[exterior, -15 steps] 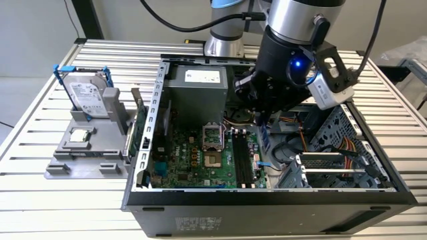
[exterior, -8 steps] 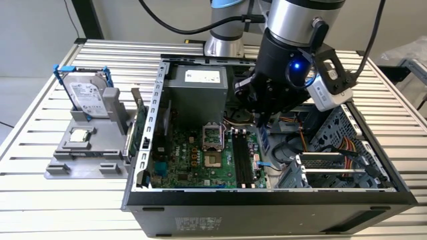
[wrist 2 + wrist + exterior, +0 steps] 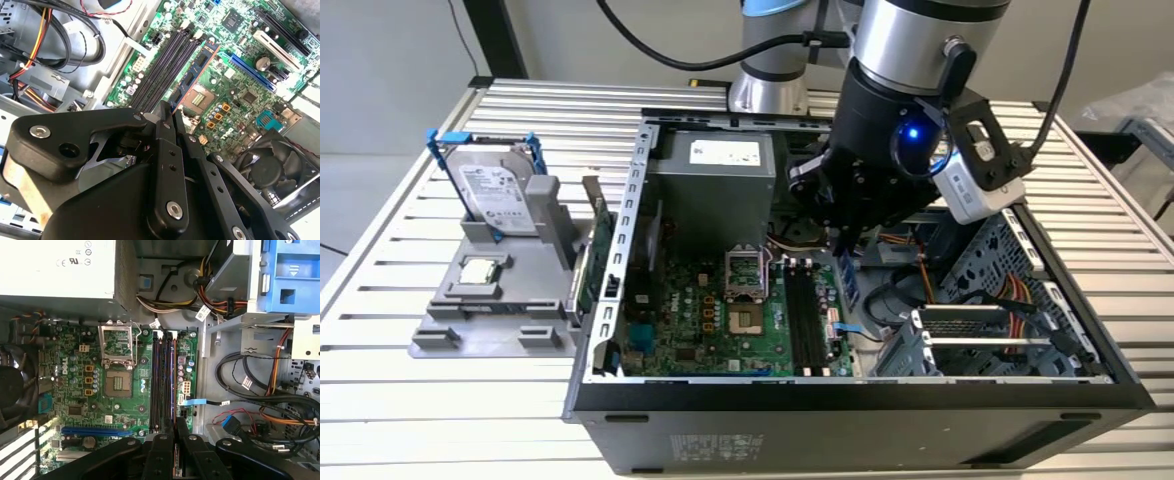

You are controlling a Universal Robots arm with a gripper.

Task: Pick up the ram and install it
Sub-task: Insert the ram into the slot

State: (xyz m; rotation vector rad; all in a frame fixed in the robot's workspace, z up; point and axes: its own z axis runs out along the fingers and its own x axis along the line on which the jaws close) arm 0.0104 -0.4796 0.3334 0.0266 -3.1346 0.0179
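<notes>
On the slatted bench (image 3: 440,390), I have the claw (image 3: 173,432) shut on the ram (image 3: 174,426) (edge-on) over the motherboard's memory slots (image 3: 162,382).

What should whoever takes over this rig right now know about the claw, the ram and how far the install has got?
Claw: about level with the open case's rim, apparently shut on the ram, which hangs edge-down between its fingers.
Position: directly above the memory slots on the motherboard; in both wrist views the fingers line up with the slots.
Done: the ram is picked up and brought over the board.
Left: the ram is not yet seated; the slots look empty.
Off to the exterior view's left, outside the case: the hard drive and the processor chip sit in the grey holder, untouched.
</notes>
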